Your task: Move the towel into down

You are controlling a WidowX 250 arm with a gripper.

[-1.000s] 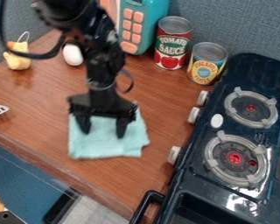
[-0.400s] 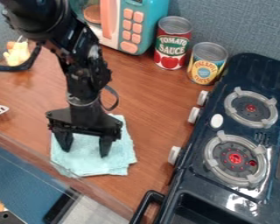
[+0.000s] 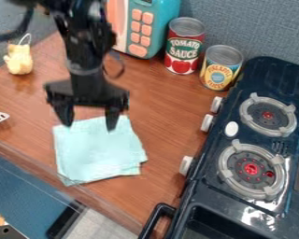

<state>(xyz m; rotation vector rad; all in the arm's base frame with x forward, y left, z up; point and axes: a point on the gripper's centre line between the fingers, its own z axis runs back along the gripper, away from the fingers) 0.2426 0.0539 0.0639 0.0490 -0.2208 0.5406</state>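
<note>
The light aqua, folded cloth towel (image 3: 102,151) lay flat on the brown wood-grain counter (image 3: 161,128), toward its near edge and left of the dark blue toy stove (image 3: 208,196). The black two-finger gripper (image 3: 89,127) hung at the towel's far edge, its fingers spread wide with nothing between them. Most of the towel extended nearward from the fingertips; contact could not be made out.

even, fairly bright light — white glare on the dark stove (image 3: 206,190), soft shadows on the counter (image 3: 161,116)

Two cans (image 3: 184,46) beside a toy stove (image 3: 249,154).
</note>
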